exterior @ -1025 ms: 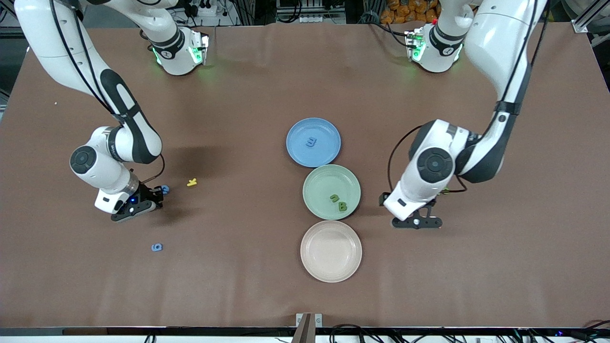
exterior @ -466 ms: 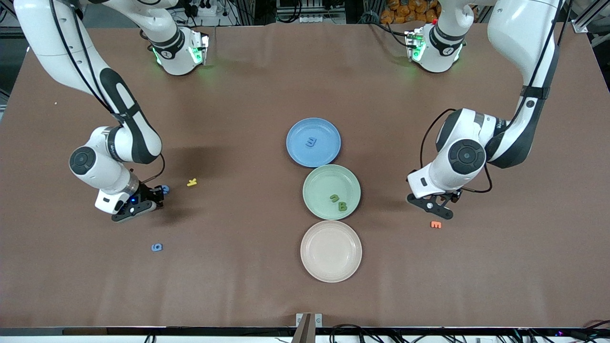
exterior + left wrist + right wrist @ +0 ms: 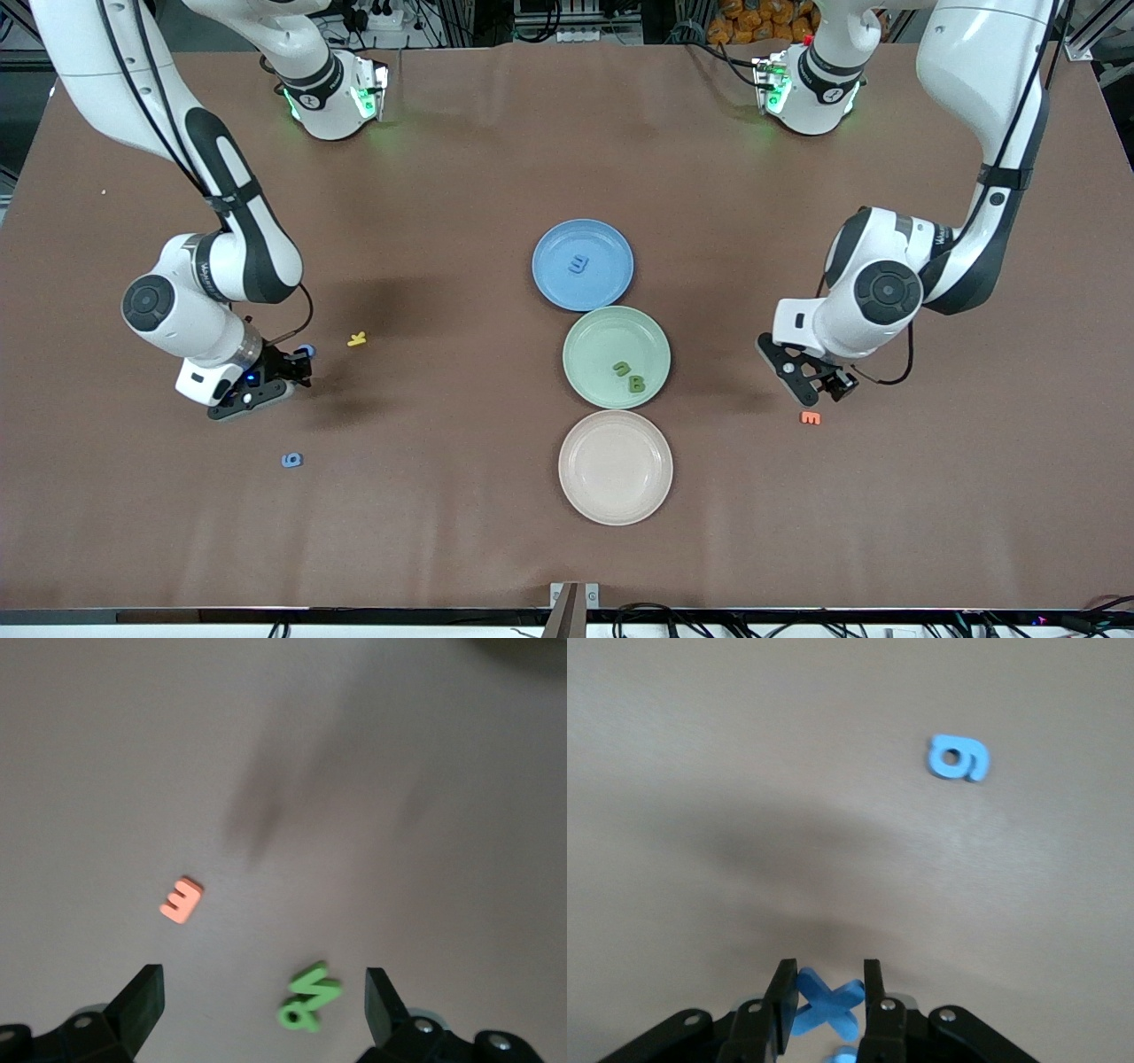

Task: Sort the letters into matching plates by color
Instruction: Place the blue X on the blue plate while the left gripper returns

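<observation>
The right gripper [image 3: 824, 1001] sits low over the table at the right arm's end, its fingers closed on a blue X-shaped letter. The left gripper [image 3: 261, 1001] hangs over the left arm's end, fingers spread wide.

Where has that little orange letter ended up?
The orange letter lies flat on the bare table toward the left arm's end, just under the open left gripper, with a green letter beside it in the left wrist view.

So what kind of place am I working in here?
Probably a robotics lab test bench: a brown-covered table with two arm bases bolted along one edge, and cables and power strips past that edge.
</observation>
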